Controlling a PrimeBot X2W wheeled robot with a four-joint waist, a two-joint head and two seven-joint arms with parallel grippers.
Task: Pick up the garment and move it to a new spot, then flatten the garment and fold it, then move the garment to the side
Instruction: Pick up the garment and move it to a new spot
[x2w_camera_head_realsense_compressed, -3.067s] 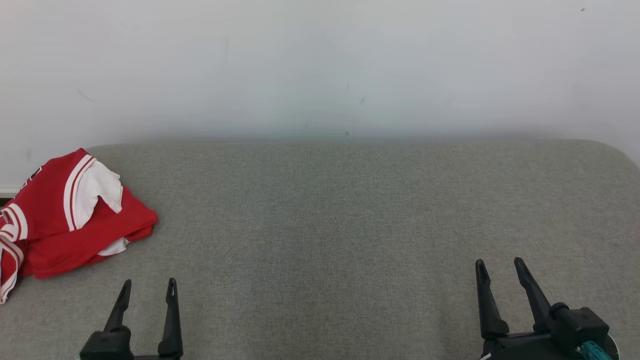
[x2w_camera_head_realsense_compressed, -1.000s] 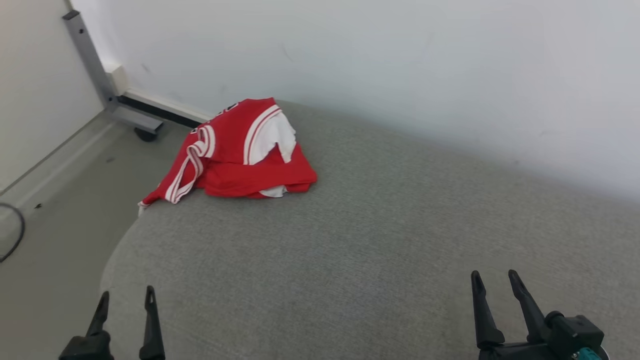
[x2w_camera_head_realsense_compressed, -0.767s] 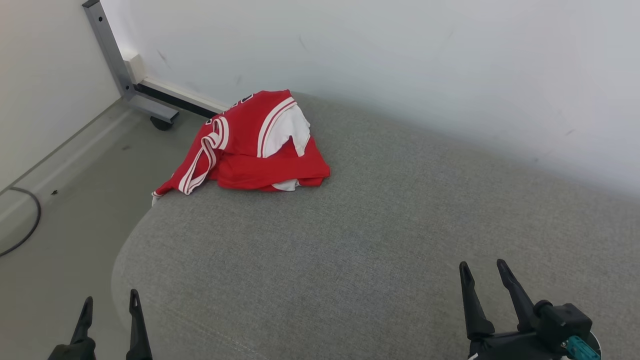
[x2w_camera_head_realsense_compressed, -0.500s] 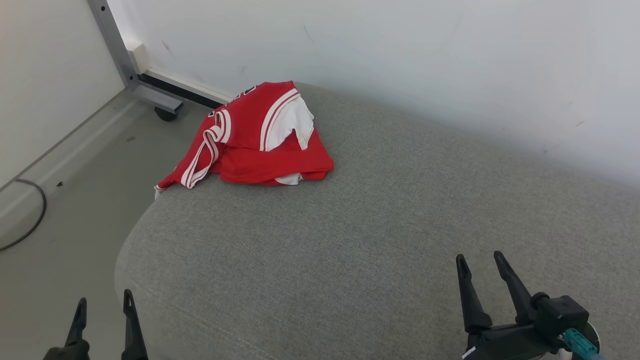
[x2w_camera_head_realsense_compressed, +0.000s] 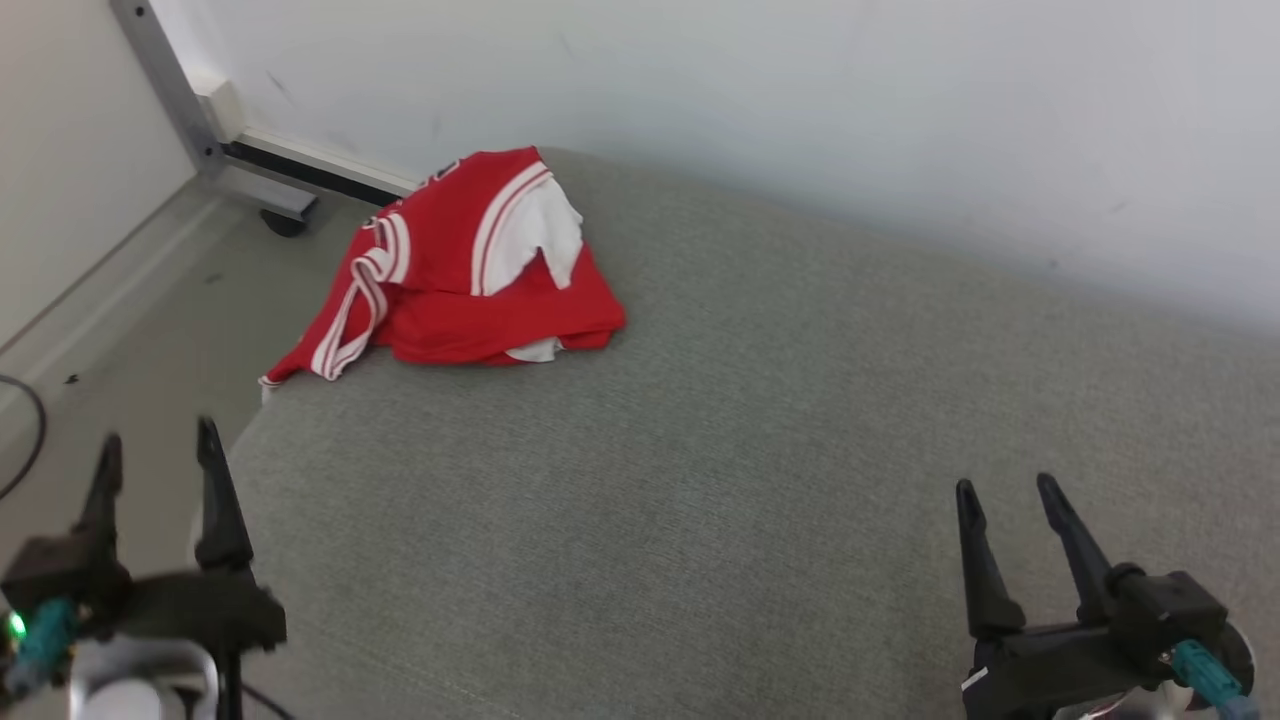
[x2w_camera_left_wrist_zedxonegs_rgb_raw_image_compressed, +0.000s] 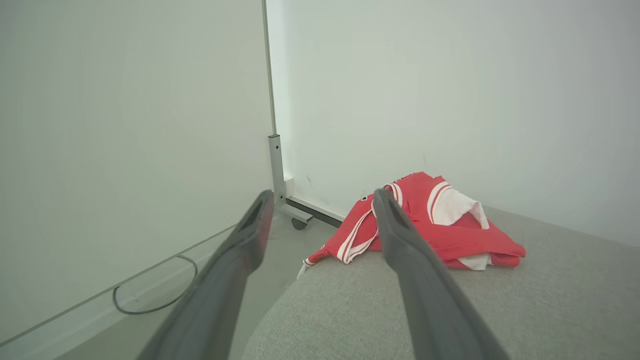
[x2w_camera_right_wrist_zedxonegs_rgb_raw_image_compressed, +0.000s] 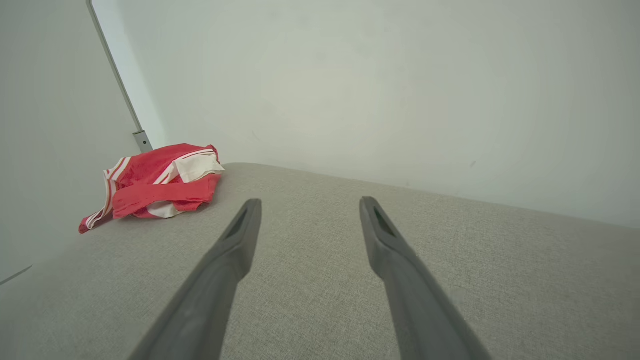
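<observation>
Garment (x2w_camera_head_realsense_compressed: 470, 270), a crumpled red-and-white heap, lies on the grey cushion's (x2w_camera_head_realsense_compressed: 760, 450) far left corner, one strap trailing over its left edge, nearer the left gripper (x2w_camera_head_realsense_compressed: 158, 435) than the right gripper (x2w_camera_head_realsense_compressed: 1006, 485), both spread wide, empty and well short of it.

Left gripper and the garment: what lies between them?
Nothing stands there. In the head view, bare floor and a corner of the grey cushion lie between the left gripper and the garment.
</observation>
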